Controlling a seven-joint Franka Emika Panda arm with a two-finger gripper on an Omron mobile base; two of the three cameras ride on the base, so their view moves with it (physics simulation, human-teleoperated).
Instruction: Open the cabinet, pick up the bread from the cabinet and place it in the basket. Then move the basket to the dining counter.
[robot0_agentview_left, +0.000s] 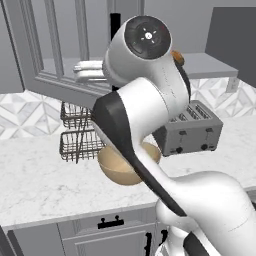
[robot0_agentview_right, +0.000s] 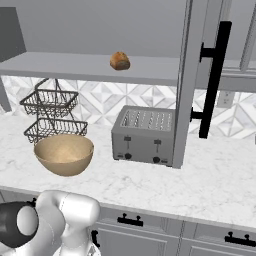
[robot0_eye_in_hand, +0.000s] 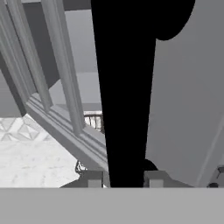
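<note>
The cabinet (robot0_agentview_right: 75, 65) stands with its doors swung out, and the bread (robot0_agentview_right: 120, 61), a small brown bun, sits on its grey shelf. In the left base view my arm covers most of the bread (robot0_agentview_left: 178, 57). On the worktop under the shelf rests the tan basket (robot0_agentview_right: 64, 154), half hidden behind my arm in the left base view (robot0_agentview_left: 116, 172). My gripper (robot0_eye_in_hand: 124, 180) is up at the left door (robot0_agentview_left: 45, 55), and its fingertips (robot0_eye_in_hand: 94, 179) stand on either side of that door's black bar handle (robot0_eye_in_hand: 124, 96). The dining counter is out of view.
A steel toaster (robot0_agentview_right: 145, 135) stands right of the basket, and a dark wire two-tier rack (robot0_agentview_right: 50, 115) stands behind it. The right door's edge (robot0_agentview_right: 184, 85) and its long handle (robot0_agentview_right: 215, 75) jut out over the marble worktop (robot0_agentview_right: 210, 185). Grey drawers (robot0_agentview_right: 135, 235) run below.
</note>
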